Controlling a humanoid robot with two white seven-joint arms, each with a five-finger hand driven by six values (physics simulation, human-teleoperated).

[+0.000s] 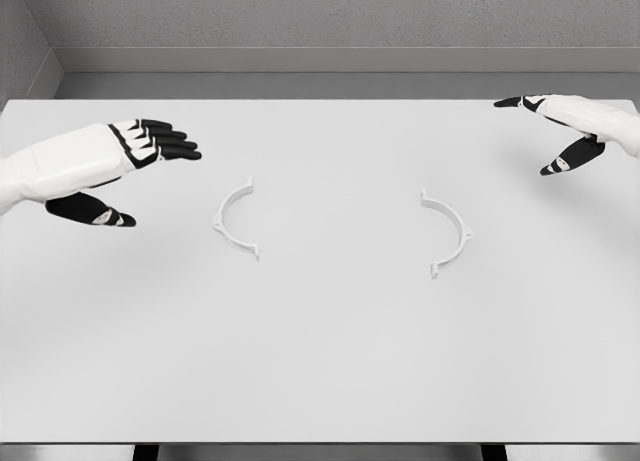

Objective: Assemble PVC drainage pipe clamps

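Two clamp halves lay on the table (320, 381), well apart: left half (234, 219) left of centre, right half (446, 233) right of centre. Left hand (125, 166) hung left of the left half; right hand (565, 131) right of and behind the right half.

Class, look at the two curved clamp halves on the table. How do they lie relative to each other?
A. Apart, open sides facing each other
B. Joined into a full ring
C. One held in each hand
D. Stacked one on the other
A. The left clamp half and the right clamp half lie flat and apart on the table, hollow sides inward; the left hand and right hand hold nothing.
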